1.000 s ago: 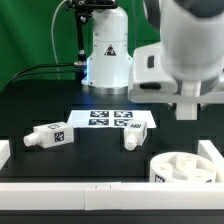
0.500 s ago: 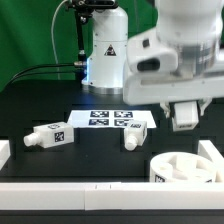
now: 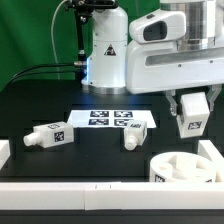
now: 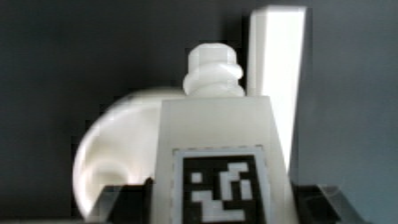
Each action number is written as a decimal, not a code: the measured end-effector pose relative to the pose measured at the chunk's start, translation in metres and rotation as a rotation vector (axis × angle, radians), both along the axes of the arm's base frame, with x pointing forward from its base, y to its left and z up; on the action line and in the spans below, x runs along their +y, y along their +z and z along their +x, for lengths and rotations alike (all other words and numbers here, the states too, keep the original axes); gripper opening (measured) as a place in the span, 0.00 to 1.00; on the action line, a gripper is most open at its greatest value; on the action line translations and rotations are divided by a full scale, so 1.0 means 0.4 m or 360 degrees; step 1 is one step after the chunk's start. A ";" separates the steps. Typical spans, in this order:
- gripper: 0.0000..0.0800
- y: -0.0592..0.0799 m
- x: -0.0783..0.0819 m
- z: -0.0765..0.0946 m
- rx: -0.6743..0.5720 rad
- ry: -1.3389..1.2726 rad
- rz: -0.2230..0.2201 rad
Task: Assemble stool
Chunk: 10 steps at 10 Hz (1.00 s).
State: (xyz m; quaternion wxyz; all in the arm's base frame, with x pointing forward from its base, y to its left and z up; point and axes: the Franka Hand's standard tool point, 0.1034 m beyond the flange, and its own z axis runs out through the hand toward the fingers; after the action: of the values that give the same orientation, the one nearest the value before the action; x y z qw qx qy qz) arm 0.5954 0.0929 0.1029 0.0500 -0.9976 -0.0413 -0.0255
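One leg (image 3: 192, 123) held above the seat (image 3: 183, 168), at the near corner of the desk (image 3: 40, 100) on the exterior view's right.
You see the gripper (image 3: 191, 106) clamped on that leg, its square black-and-white tag (image 4: 222, 185) low in the wrist view; a second leg (image 3: 48, 135) and a third leg (image 3: 131, 139) lie mid-desk.

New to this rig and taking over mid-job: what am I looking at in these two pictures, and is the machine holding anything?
The white machine is a robot arm. Its tool, a two-finger clamp, is shut on one stool leg, held above the black table. One picture comes from a camera off the arm, the other from a camera on the wrist, looking along that leg. On the table are two loose legs, the round seat and the marker board, which is no stool part.
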 end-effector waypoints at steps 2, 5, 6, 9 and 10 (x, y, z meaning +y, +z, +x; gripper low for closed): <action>0.42 0.062 -0.025 0.072 -0.0165 0.0091 -0.0007; 0.42 0.069 -0.035 0.084 -0.0484 0.0001 -0.0007; 0.42 0.066 -0.037 0.084 -0.0549 -0.0005 -0.0014; 0.42 0.028 -0.061 0.103 -0.0922 0.0075 -0.0092; 0.42 0.032 -0.062 0.104 -0.0946 0.0076 -0.0097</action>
State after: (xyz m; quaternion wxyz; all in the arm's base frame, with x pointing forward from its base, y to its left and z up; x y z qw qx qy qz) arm 0.6372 0.0679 0.1155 0.0064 -0.9462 -0.0782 -0.3140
